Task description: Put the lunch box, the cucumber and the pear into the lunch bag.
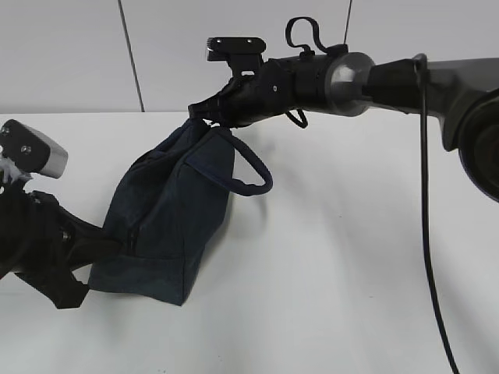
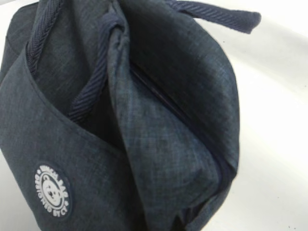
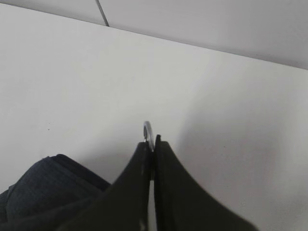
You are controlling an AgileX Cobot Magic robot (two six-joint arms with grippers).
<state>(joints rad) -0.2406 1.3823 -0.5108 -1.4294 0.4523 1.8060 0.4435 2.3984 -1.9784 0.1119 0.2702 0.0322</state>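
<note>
Nearest you: left gripper (image 1: 117,248), closed on the lower side fabric of the boxy dark navy fabric lunch bag (image 1: 168,226), which leans on the white table (image 1: 327,296). Its looped strap handle (image 1: 253,175) hangs right. Farther back: right gripper (image 3: 153,144), jaws pinched tight on the silver ring pull (image 3: 148,131) at the bag's raised top corner.

Robot lab bench, bare white table (image 1: 327,296), plain panelled wall (image 1: 70,54), dangling cable (image 1: 427,234)
</note>
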